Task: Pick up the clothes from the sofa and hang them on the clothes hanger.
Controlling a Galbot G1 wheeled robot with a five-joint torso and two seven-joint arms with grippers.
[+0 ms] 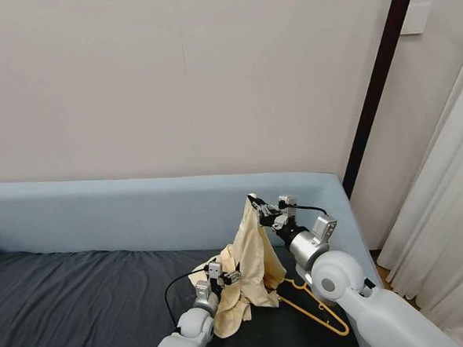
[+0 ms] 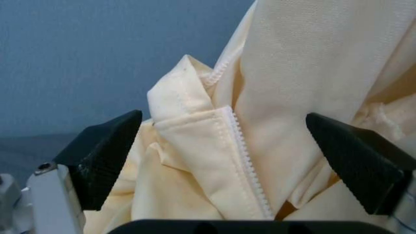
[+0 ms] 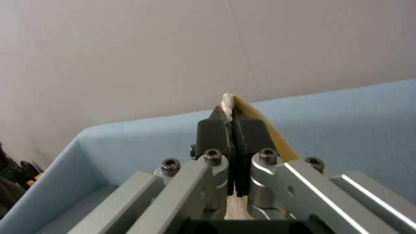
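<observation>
Cream zippered garment [image 1: 253,257]: top edge pinched by right gripper [image 1: 256,206], hanging above the sofa's [image 1: 77,222] right end. Left gripper [image 1: 220,276]: fingers spread, flanking a lower fold. Yellow hanger [image 1: 323,310]: on the seat beside it.

A plain pale wall [image 1: 170,75] stands behind. Under it runs a light-blue sofa [image 1: 100,217], its dark seat [image 1: 66,301] at 8 o'clock. At 2 o'clock a dark post [image 1: 375,86] slants up, perhaps a door frame. A white curtain [image 1: 447,223] hangs at 4 o'clock.

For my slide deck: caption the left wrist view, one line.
Open left gripper facing the zippered edge of the cream garment against the blue sofa.
</observation>
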